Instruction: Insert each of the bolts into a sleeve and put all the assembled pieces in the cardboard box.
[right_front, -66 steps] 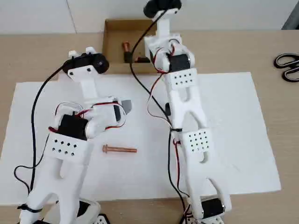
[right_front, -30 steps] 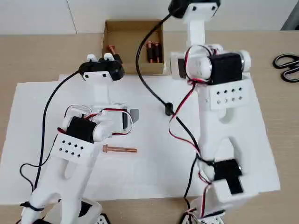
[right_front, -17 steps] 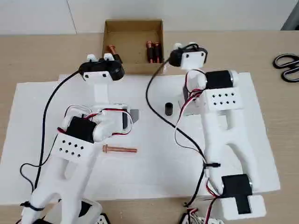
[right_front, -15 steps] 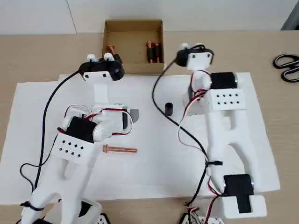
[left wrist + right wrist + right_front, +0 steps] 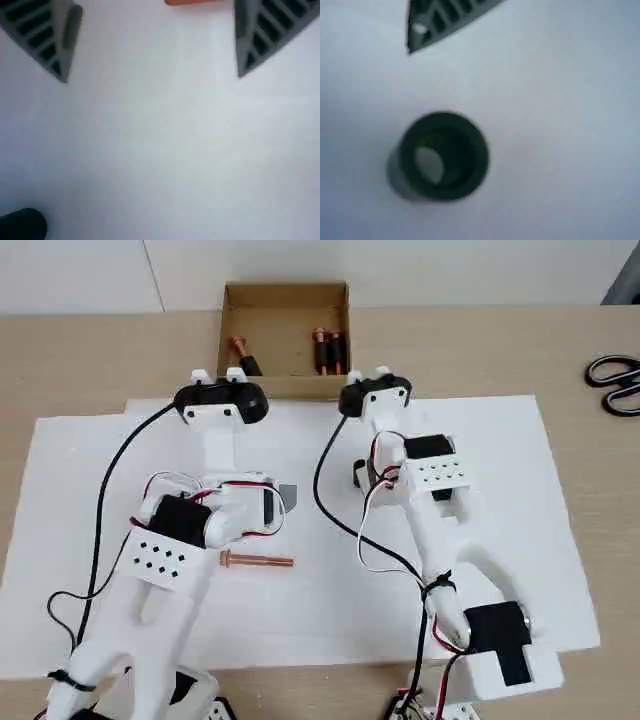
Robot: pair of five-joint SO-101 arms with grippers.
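Observation:
A copper bolt (image 5: 256, 560) lies on the white sheet (image 5: 120, 470), just in front of my left arm. My left gripper (image 5: 278, 498) hangs open over bare sheet. In its wrist view the left gripper (image 5: 150, 75) has the bolt's end (image 5: 195, 2) at the picture's edge and a black sleeve (image 5: 22, 225) in the corner. My right gripper (image 5: 368, 472) hovers over the upright black sleeve (image 5: 358, 476). One grey finger (image 5: 445, 20) shows beside the sleeve (image 5: 440, 155), apart from it. The cardboard box (image 5: 285, 300) holds assembled pieces (image 5: 328, 348).
Another bolt with a black sleeve (image 5: 241, 350) lies at the box's left side. Black scissors (image 5: 615, 375) rest on the wooden table at the far right. The left arm's camera head (image 5: 220, 400) stands just before the box.
My right arm has swung back from the box and come down over the sleeve on the sheet. The left arm has barely shifted. The bolt has not moved.

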